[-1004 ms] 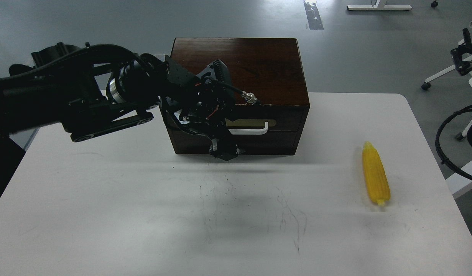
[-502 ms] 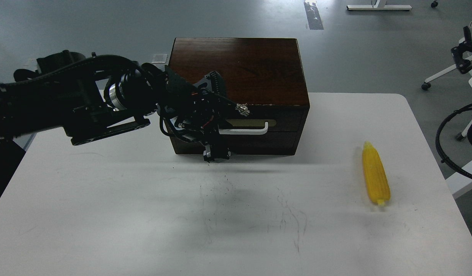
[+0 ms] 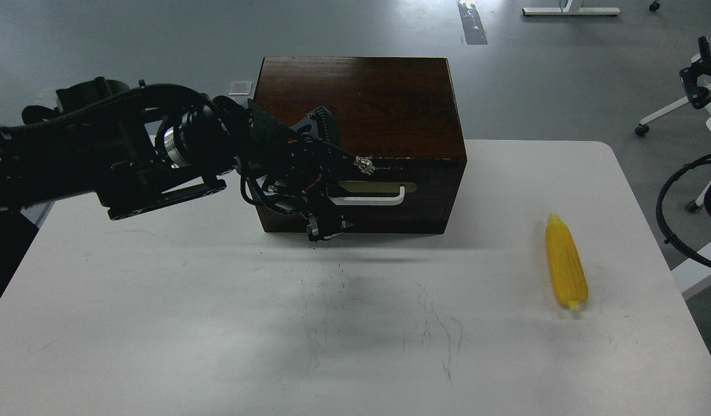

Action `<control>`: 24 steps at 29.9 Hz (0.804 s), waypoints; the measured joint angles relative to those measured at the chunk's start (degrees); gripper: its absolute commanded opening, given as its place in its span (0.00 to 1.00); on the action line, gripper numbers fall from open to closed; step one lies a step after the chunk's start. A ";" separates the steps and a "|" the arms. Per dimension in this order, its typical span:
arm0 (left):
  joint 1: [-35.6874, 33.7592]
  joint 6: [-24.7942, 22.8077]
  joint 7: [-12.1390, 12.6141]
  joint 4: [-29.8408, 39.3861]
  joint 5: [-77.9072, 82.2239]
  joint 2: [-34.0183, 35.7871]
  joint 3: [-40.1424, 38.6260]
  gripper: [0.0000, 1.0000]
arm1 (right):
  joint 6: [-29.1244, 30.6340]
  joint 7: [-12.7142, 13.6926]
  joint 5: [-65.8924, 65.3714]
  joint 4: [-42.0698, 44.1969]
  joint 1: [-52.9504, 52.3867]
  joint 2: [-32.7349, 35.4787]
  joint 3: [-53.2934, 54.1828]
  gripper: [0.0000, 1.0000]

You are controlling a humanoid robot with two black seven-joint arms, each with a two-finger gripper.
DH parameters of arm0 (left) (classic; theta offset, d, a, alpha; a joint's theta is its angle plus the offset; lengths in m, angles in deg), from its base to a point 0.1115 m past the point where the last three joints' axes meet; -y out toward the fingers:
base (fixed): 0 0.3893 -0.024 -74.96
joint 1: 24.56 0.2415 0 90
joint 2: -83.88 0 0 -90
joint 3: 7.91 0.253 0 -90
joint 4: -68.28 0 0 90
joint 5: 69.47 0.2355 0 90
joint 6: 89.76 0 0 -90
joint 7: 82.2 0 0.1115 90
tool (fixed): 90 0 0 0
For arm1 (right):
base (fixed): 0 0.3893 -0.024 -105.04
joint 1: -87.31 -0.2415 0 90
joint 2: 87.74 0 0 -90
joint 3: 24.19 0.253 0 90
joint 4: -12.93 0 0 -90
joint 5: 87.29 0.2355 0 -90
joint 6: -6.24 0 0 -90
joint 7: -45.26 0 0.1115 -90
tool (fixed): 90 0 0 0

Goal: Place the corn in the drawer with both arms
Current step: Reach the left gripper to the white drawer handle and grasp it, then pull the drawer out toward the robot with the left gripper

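The yellow corn [image 3: 566, 263] lies lengthwise on the right side of the white table [image 3: 188, 323], with no gripper near it. The dark brown wooden box [image 3: 367, 104] stands at the table's back middle. Its drawer [image 3: 424, 199] looks closed, with the white bar handle [image 3: 378, 200] showing on a pale oval plate. My left arm comes in from the left, and its gripper [image 3: 326, 225] sits against the drawer front at the handle's left end. The gripper is dark and its fingers cannot be told apart. My right arm is mostly out of view.
The box's left front is hidden behind my left wrist and cables. My right arm's black cables [image 3: 673, 214] hang by the table's right edge, and white chair legs [image 3: 667, 112] stand on the grey floor beyond.
My left gripper has shifted a little to the left along the drawer front, towards the handle's left end. In the last half second it has barely moved. The corn has not moved.
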 measured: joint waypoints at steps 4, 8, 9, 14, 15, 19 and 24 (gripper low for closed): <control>-0.15 -0.02 0.00 0.34 0.04 0.12 0.08 0.45 | 0.00 0.00 0.00 0.86 -0.23 0.08 0.00 1.00; -0.82 -0.25 0.00 1.95 0.08 0.51 0.62 0.46 | 0.00 0.00 -0.05 1.43 -0.36 0.10 0.00 1.00; -0.95 -0.33 0.00 2.31 0.08 0.56 0.66 0.46 | 0.00 0.00 -0.07 1.50 -0.37 0.10 0.00 1.00; -1.13 -1.09 0.00 3.92 -0.50 0.86 0.65 0.46 | 0.00 0.00 -0.09 1.63 -0.45 0.10 0.00 1.00; -1.13 -1.20 0.00 4.14 -0.64 0.92 0.63 0.46 | 0.00 0.00 -0.09 1.63 -0.45 0.10 0.00 1.00; -1.18 -1.33 0.00 4.77 -0.78 1.16 0.48 0.42 | 0.00 0.00 -0.09 1.64 -0.44 0.10 0.00 1.00; -1.65 -1.34 -0.01 5.49 -0.82 1.24 0.30 0.36 | 0.00 0.00 -0.09 1.64 -0.31 0.10 0.00 1.00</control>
